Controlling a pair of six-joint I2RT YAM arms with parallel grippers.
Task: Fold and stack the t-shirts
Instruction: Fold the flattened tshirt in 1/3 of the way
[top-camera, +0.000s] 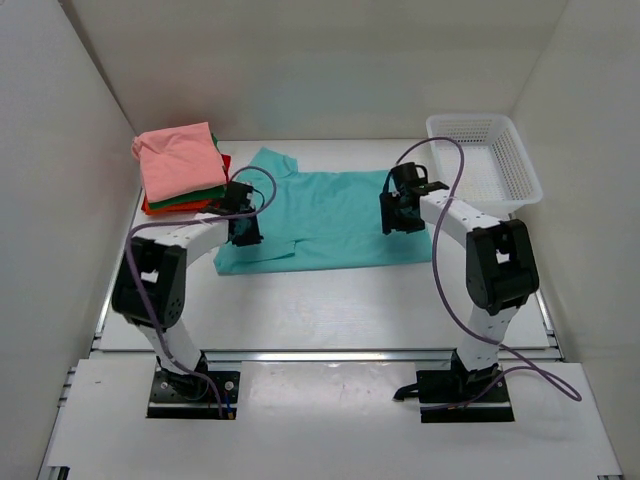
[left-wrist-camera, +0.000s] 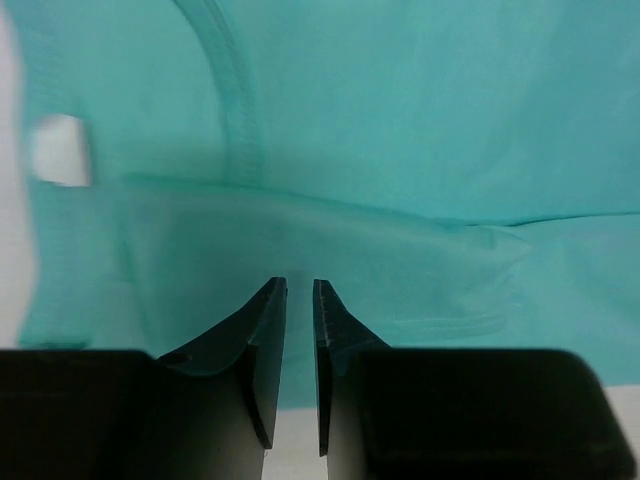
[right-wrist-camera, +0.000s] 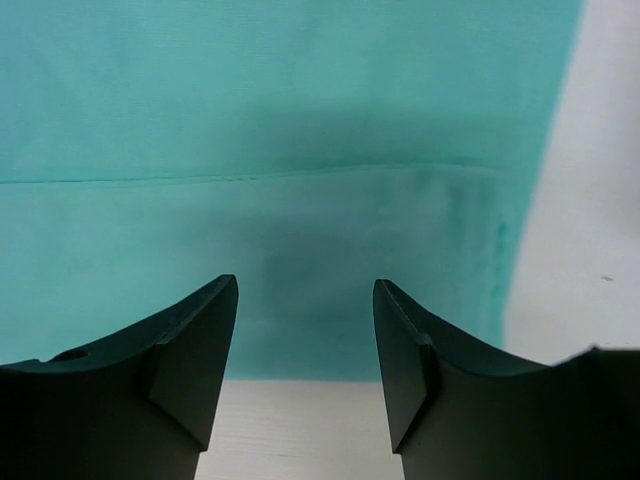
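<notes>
A teal t-shirt (top-camera: 330, 220) lies flat in the middle of the table, with its near long edge folded over onto itself. My left gripper (top-camera: 247, 235) hovers over its left end, near the collar (left-wrist-camera: 235, 110). Its jaws stand a narrow slit apart with nothing between them (left-wrist-camera: 299, 285). My right gripper (top-camera: 395, 220) is over the shirt's right end, open and empty (right-wrist-camera: 305, 285), above the folded near edge (right-wrist-camera: 300, 250). A stack of folded shirts, salmon-pink (top-camera: 180, 160) on top of green and red-orange, sits at the back left.
A white mesh basket (top-camera: 500, 130) stands at the back right. White walls close in the left, right and back sides. Bare table (right-wrist-camera: 580, 200) shows beyond the shirt's right end and along its near edge.
</notes>
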